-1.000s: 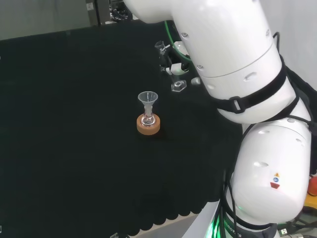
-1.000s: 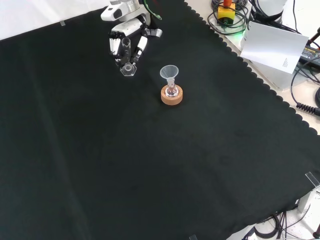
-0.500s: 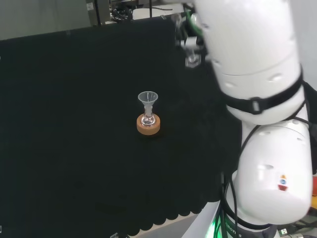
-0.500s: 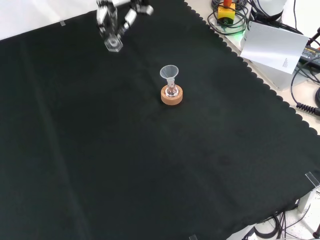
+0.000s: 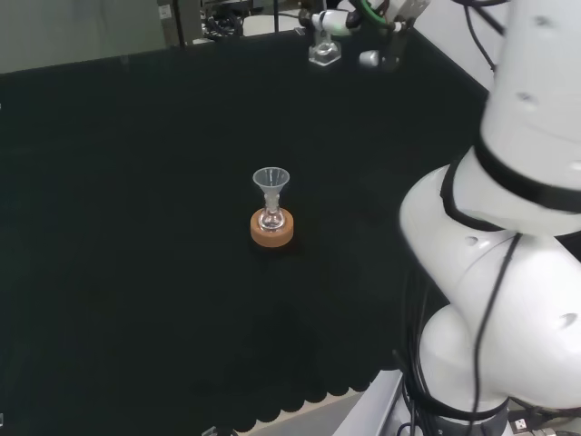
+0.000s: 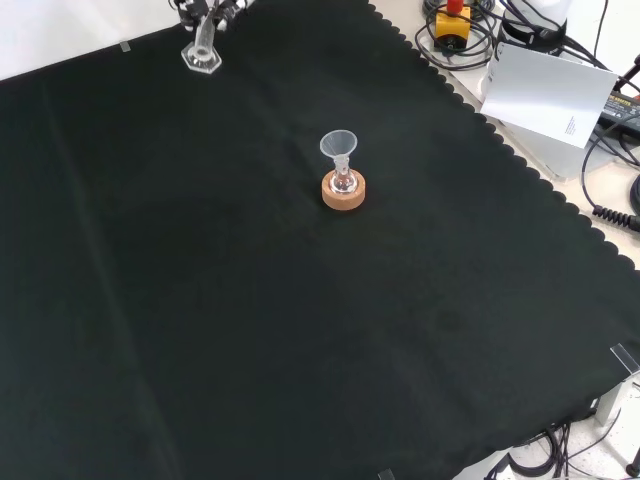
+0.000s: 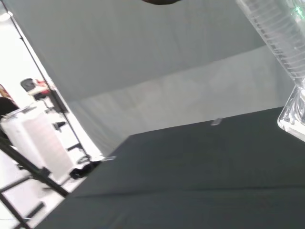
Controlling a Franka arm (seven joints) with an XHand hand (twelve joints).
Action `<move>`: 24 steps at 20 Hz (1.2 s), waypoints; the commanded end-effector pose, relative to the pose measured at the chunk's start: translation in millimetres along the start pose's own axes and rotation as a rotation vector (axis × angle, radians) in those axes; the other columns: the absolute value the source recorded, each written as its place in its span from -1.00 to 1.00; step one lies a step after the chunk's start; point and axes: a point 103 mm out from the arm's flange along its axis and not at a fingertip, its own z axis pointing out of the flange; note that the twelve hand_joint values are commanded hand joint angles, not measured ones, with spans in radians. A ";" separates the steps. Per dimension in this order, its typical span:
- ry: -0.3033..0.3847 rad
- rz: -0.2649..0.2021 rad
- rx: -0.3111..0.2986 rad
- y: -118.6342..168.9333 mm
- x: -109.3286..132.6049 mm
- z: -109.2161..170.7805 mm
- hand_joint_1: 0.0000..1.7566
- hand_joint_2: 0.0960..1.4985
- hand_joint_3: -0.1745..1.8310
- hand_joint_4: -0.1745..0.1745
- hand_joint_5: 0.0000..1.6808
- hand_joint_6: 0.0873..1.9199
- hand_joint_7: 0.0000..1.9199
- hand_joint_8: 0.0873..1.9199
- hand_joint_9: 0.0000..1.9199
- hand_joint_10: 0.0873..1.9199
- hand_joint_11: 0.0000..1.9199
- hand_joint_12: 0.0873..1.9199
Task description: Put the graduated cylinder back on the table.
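A clear graduated cylinder with a hexagonal foot (image 6: 202, 57) is seen at the far edge of the bench draped in black cloth (image 6: 300, 330), carried by the robot's black and white hand (image 6: 205, 8) at the top of the front view. In the head view the same cylinder (image 5: 324, 50) appears near the top of the frame, its foot lowest and its tube rising into the hand (image 5: 349, 20). Whether the foot is touching the cloth cannot be told. The fingers are gathered round the upper part of the tube, though how far they are curled cannot be made out. In the wrist view the ribbed, transparent wall of the cylinder (image 7: 286, 52) is shown close up, with fine scale lines ringing the tube and the thick clear foot below it; no figures can be read on it. Well apart from the cylinder, near the middle of the cloth, a small clear glass flask topped by a clear funnel (image 6: 340, 160) is set on a round cork ring stand (image 6: 343, 192). A white sheet of paper (image 6: 545, 90) with illegible print is lying beyond the cloth's scalloped edge.
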 end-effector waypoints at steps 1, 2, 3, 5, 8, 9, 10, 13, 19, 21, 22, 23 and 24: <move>0.174 0.083 0.244 -74.6 -40.5 185.9 0.28 0.55 -0.83 -1.00 0.03 0.20 0.04 -0.49 0.36 -0.96 0.20 -0.25; 0.173 0.085 0.242 -74.4 -40.5 185.9 0.28 0.55 -0.83 -1.00 0.03 0.20 0.04 -0.49 0.36 -0.96 0.20 -0.25; 0.175 0.087 0.241 -73.8 -40.6 186.2 0.28 0.55 -0.83 -1.00 0.03 0.20 0.04 -0.49 0.36 -0.96 0.20 -0.25; 0.178 0.091 0.236 -72.9 -40.6 186.4 0.28 0.55 -0.83 -1.00 0.03 0.20 0.04 -0.49 0.36 -0.96 0.19 -0.25; 0.179 0.094 0.231 -72.0 -40.6 187.1 0.28 0.55 -0.83 -1.00 0.03 0.20 0.04 -0.49 0.36 -0.96 0.19 -0.25; 0.178 0.095 0.230 -71.9 -40.7 187.3 0.28 0.55 -0.83 -1.00 0.03 0.20 0.04 -0.49 0.36 -0.96 0.19 -0.25; 0.177 0.096 0.230 -71.9 -40.9 187.6 0.28 0.55 -0.83 -1.00 0.03 0.20 0.04 -0.49 0.36 -0.96 0.19 -0.25; 0.179 0.101 0.221 -70.3 -41.7 189.2 0.28 0.55 -0.83 -1.00 0.03 0.20 0.04 -0.49 0.36 -0.96 0.19 -0.25; 0.205 0.115 0.176 -68.7 -47.0 198.8 0.28 0.55 -0.83 -1.00 0.03 0.20 0.04 -0.48 0.36 -0.96 0.19 -0.24; 0.223 0.125 0.169 -68.7 -48.6 201.6 0.28 0.55 -0.83 -1.00 0.03 0.20 0.04 -0.48 0.36 -0.96 0.19 -0.24; 0.234 0.132 0.168 -68.8 -49.5 203.1 0.28 0.55 -0.83 -1.00 0.03 0.20 0.04 -0.48 0.36 -0.96 0.19 -0.24; 0.241 0.138 0.167 -69.0 -50.6 204.5 0.28 0.55 -0.83 -1.00 0.03 0.20 0.04 -0.48 0.35 -0.96 0.19 -0.24; 0.251 0.145 0.164 -69.2 -52.0 206.1 0.28 0.55 -0.83 -1.00 0.03 0.20 0.04 -0.48 0.35 -0.96 0.19 -0.24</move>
